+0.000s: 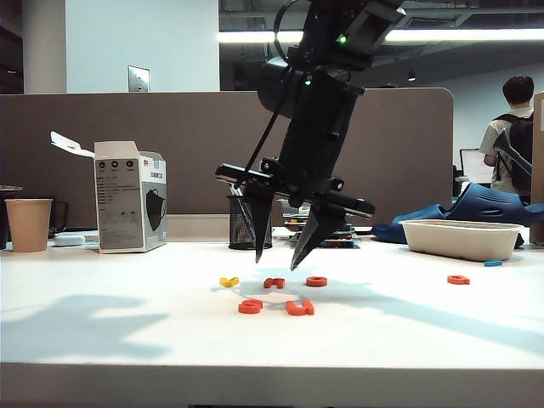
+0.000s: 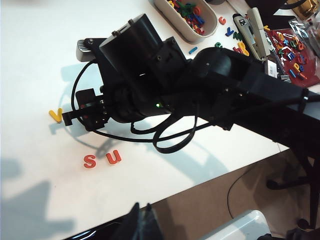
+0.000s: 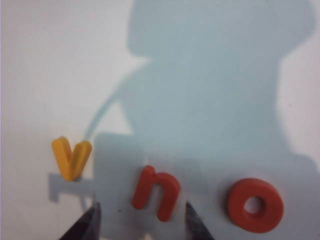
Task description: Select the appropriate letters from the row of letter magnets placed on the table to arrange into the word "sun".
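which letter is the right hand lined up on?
The red n: it lies between the open right hand's fingertips, flanked by the yellow v and the red o, both outside them.

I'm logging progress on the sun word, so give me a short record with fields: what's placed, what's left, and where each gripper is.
placed: s and u side by side at the table front
left to place: n, in the row between yellow v and o
right gripper: open, empty, above n
left gripper: closed, empty, held high above the table
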`<action>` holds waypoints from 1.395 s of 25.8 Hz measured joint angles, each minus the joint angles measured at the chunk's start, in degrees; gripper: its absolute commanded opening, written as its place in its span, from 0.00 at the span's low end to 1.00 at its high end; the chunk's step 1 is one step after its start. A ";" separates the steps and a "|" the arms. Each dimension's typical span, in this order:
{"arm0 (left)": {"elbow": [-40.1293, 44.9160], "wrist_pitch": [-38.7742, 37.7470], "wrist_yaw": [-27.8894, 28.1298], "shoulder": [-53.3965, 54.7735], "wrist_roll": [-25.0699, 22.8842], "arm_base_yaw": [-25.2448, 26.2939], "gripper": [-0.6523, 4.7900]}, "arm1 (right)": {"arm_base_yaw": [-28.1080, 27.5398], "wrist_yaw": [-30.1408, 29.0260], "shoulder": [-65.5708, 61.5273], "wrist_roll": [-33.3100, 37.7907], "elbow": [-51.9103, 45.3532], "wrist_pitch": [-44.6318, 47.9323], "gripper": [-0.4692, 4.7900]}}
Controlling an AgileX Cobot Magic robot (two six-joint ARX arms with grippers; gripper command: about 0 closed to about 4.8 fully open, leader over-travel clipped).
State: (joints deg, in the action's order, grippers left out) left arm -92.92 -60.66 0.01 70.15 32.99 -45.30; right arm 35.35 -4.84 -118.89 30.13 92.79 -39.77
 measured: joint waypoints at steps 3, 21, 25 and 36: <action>0.00 0.00 0.00 0.00 0.00 0.00 0.11 | 0.00 -0.26 0.00 0.00 0.00 0.94 0.45; 0.00 -0.02 -0.02 0.00 -1.44 0.00 0.11 | 1.79 3.54 -1.95 -0.15 0.24 1.27 0.44; 0.00 -0.02 0.00 0.00 -1.46 0.00 0.11 | 1.75 4.68 -2.10 -0.20 0.22 0.63 0.44; 0.00 -0.02 0.00 0.02 -3.72 0.00 0.11 | 2.05 6.21 -2.80 -0.22 0.46 -0.35 0.40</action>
State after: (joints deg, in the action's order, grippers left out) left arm -92.92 -60.69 0.01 70.17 29.28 -45.30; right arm 37.41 1.37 -121.69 29.91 93.25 -40.12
